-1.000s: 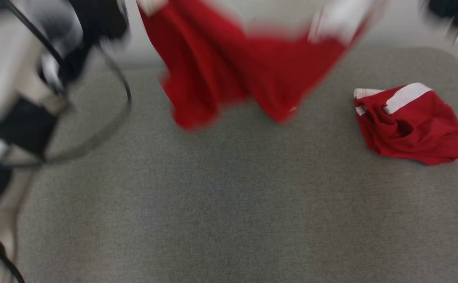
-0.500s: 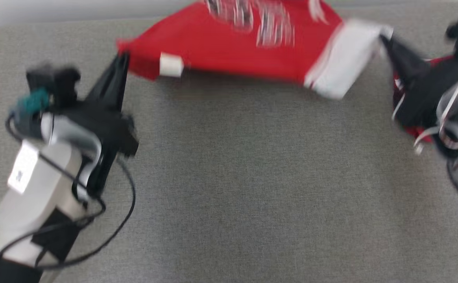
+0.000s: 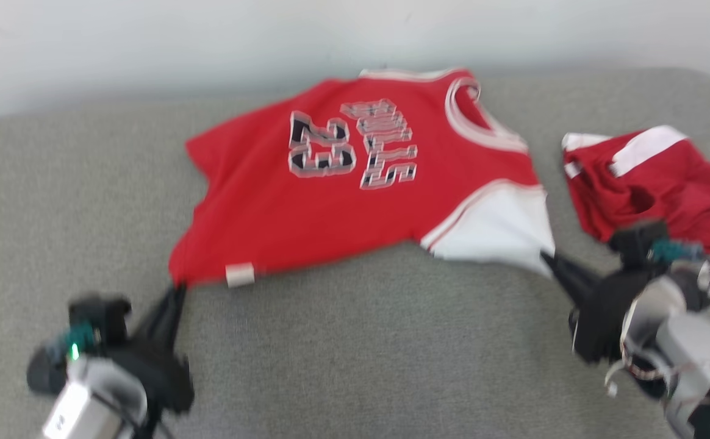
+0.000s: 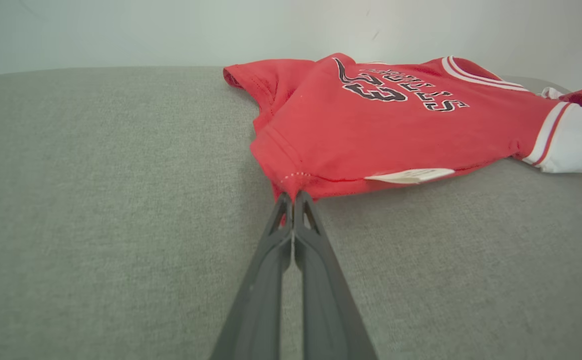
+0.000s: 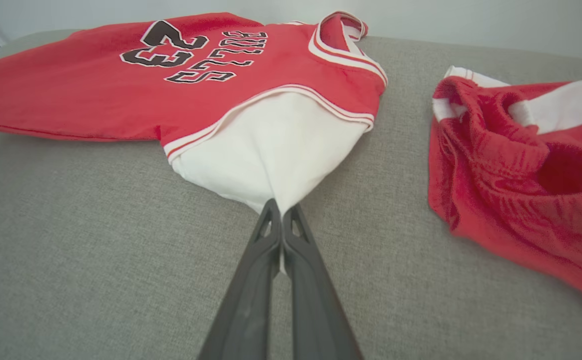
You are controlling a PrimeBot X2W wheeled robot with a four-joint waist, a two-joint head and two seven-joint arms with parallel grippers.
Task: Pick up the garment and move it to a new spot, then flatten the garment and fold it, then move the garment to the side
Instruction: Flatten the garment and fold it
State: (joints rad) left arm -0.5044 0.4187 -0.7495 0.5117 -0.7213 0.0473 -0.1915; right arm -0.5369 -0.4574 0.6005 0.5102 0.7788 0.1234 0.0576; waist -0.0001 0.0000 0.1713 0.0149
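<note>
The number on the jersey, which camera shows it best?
The right wrist view: the number on the jersey is sharp, large and seen at a low slant. The left wrist view shows it sharp but smaller, at a flat, grazing angle. The head view shows it whole but blurred.

Indoors, most like a plain lab set up for folding clothes, though lab or home cannot be told for sure. A grey cloth-covered desk (image 3: 355, 366), its corner rounded at 2 o'clock, meets a plain pale wall (image 3: 147, 42) at 12 o'clock. A jersey (image 3: 343, 195) lies mid-desk, crumpled shorts (image 3: 666, 189) at 3 o'clock.
</note>
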